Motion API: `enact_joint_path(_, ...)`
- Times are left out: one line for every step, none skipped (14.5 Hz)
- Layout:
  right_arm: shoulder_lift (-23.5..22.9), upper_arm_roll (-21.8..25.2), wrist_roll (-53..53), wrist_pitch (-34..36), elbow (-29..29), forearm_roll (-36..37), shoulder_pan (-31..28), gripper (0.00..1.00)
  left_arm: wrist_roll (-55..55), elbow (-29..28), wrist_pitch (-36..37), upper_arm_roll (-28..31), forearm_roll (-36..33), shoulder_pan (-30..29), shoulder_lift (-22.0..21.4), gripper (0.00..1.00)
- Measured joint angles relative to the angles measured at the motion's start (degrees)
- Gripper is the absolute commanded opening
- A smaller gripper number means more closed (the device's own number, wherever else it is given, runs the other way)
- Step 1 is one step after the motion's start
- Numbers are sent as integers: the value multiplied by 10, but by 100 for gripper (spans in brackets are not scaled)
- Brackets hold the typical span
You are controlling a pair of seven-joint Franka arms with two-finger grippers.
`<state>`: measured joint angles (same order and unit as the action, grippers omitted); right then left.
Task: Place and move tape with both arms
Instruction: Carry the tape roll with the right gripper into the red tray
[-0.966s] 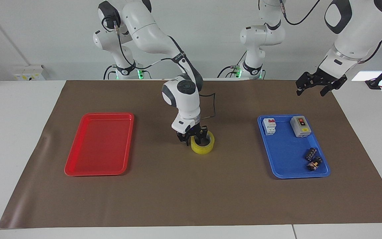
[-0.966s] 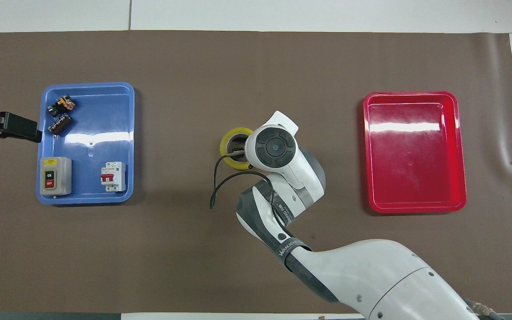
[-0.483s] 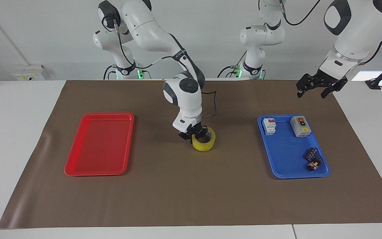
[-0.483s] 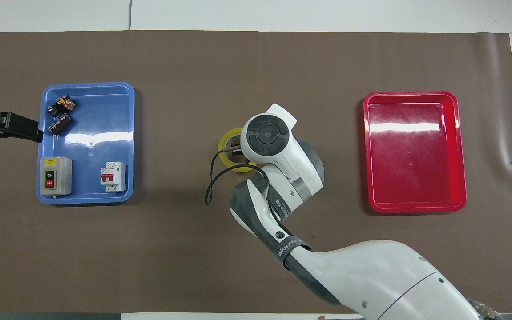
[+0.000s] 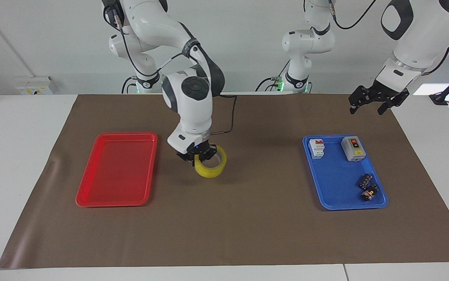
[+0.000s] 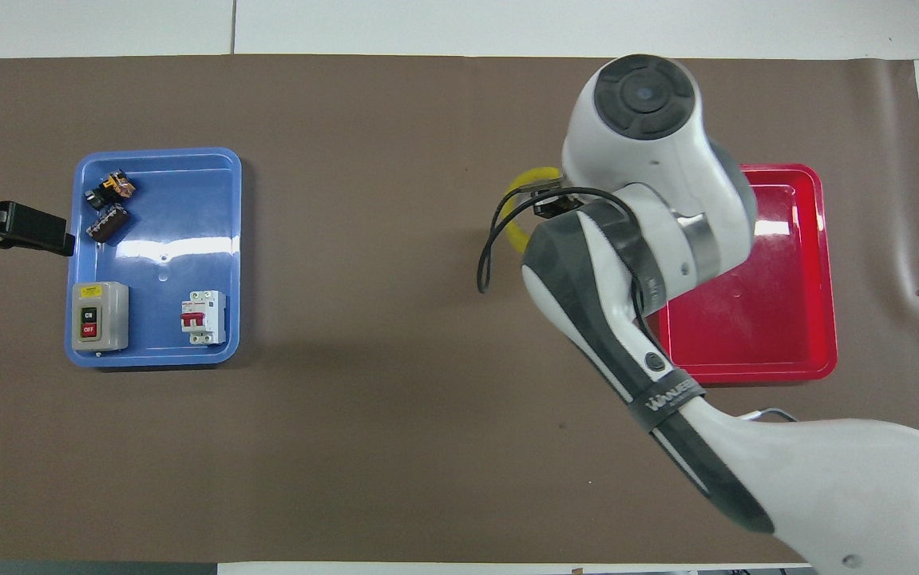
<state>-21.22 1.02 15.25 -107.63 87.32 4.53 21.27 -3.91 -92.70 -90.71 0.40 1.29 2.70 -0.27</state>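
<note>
Tape is travelling now, lifted off the middle of the bench and swinging toward the red tray, clamped in the right gripper by its rim. Left gripper is waiting, fingers apart, by the blue tray. Drop-off looks next.

Tape: wide roll, translucent yellow, pale whitish core inside. Held up off the brown mat, ring tilted, opening facing up and a bit toward the camera in facing view. Right hand clamped on its rim at the side nearest the robots. It hangs over bare mat just beside the red tray, between that tray and the counter's middle, well apart from the blue tray. In overhead view only a yellow arc shows; rest hidden under the arm.
</note>
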Motion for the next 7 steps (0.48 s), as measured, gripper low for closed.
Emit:
enact_joint_path(18, 1, -44, 8, 14, 0, -29, 0, 0, 0, 0, 0, 0, 0, 0, 100)
enact_joint_path(37, 1, -90, 11, 36, 0, -59, 0, 0, 0, 0, 0, 0, 0, 0, 100)
enact_joint_path(56, 2, -133, 11, 62, 0, -89, 0, 0, 0, 0, 1, 0, 0, 0, 100)
enact_joint_path(71, 2, -172, 9, 87, 0, -117, 0, 0, 0, 0, 1, 0, 0, 0, 100)
enact_joint_path(82, 2, -202, 3, 111, 0, -140, 0, 0, 0, 0, 1, 0, 0, 0, 100)
enact_joint_path(90, 2, -226, -10, 134, 0, -160, 0, 0, 0, 0, 1, 0, 0, 0, 100)
enact_joint_path(96, 2, -246, -32, 159, 0, -177, 0, 0, 0, 0, 1, 0, 0, 0, 100)
